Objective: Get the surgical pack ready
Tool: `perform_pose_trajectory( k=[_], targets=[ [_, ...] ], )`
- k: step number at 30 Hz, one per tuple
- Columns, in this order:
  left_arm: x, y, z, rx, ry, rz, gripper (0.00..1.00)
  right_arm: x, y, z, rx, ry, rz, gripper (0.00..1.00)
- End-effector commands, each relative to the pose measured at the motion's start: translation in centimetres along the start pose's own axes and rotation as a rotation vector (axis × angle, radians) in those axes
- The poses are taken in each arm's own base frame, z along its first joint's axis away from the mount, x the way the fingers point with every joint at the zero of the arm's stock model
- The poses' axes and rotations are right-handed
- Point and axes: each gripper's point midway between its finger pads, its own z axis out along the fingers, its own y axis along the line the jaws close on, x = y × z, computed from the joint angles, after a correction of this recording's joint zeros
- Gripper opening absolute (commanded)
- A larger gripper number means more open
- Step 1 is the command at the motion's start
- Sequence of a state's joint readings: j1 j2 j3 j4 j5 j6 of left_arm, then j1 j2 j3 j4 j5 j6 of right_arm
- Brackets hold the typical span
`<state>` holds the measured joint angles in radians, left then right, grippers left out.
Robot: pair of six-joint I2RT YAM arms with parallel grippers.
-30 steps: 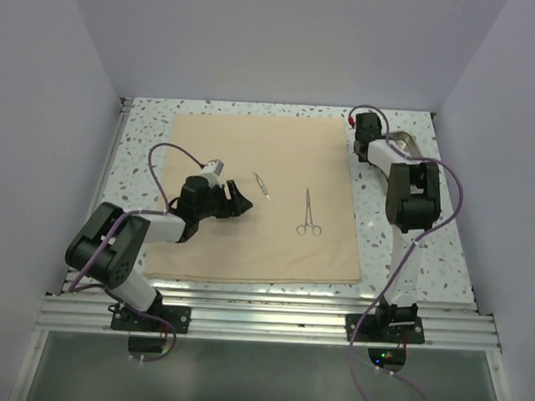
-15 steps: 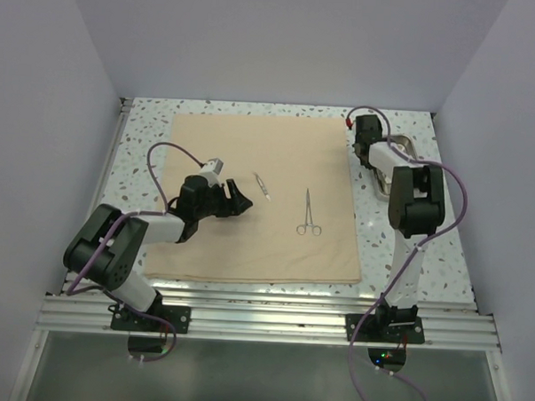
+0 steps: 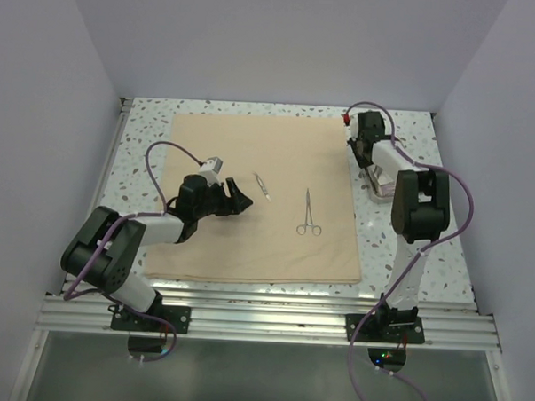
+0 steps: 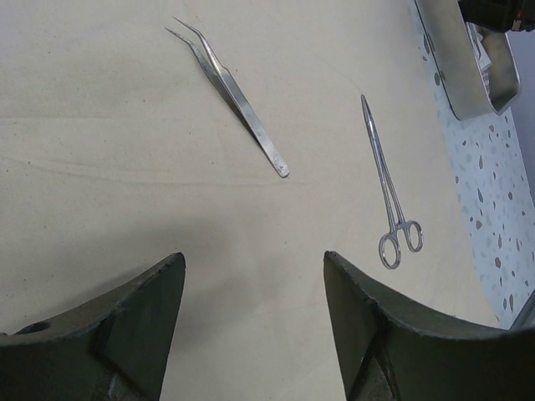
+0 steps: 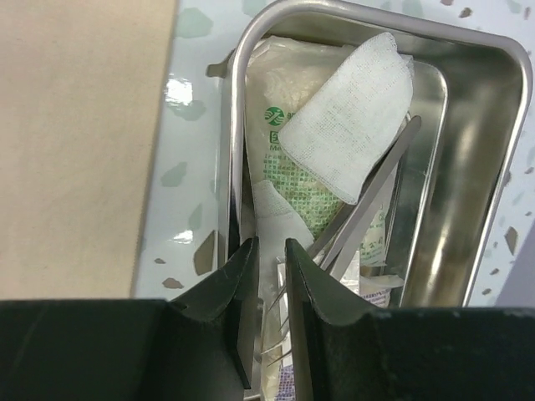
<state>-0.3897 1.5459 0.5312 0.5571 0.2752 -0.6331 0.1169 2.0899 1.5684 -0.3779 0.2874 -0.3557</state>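
The tan cloth (image 3: 248, 244) lies flat as a square sheet, with steel tweezers (image 3: 263, 186) and ring-handled forceps (image 3: 309, 213) on it. My left gripper (image 3: 241, 202) hovers low over the cloth, open and empty; its view shows the tweezers (image 4: 230, 92) and forceps (image 4: 389, 188) ahead. My right gripper (image 5: 269, 242) is at the steel tray (image 5: 501, 167) beside the cloth's right edge. Its jaws stand narrow at the tray's left wall, one finger outside and one inside. White gauze (image 5: 347, 125), a green-printed packet (image 5: 292, 180) and instruments fill the tray.
The speckled tabletop (image 3: 146, 133) shows around the cloth, with white walls close on three sides. The tray (image 3: 379, 183) sits between the cloth's right edge and the right arm's upright link (image 3: 418, 207). An aluminium rail (image 3: 262, 316) runs along the near edge.
The right arm has swung left, and the tray has slid with it toward the cloth's right edge. The left arm has stayed still.
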Motion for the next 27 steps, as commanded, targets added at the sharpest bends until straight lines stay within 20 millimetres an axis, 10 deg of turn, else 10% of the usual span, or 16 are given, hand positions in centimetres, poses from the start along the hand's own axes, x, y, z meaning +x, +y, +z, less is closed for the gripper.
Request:
perform_pose_trajectory(
  k=[1, 17, 24, 27],
  targets=[
    [-1.9, -1.4, -0.1, 0.039, -0.059, 0.051, 0.71, -0.9, 2.2, -1.2, -0.124, -0.039, 0.048, 0.24],
    [-1.9, -1.3, 0.0, 0.037, -0.059, 0.052, 0.71, -1.8, 2.1, -3.4, -0.135, -0.099, 0.116, 0.26],
    [-2.1, -1.1, -0.1, 0.024, -0.065, 0.059, 0.72, -3.7, -1.6, -8.6, 0.113, -0.159, 0.127, 0.29],
    [-2.2, -1.1, -0.1, 0.019, -0.069, 0.060, 0.72, -4.8, 0.4, -10.2, 0.081, -0.185, 0.134, 0.31]
  ],
)
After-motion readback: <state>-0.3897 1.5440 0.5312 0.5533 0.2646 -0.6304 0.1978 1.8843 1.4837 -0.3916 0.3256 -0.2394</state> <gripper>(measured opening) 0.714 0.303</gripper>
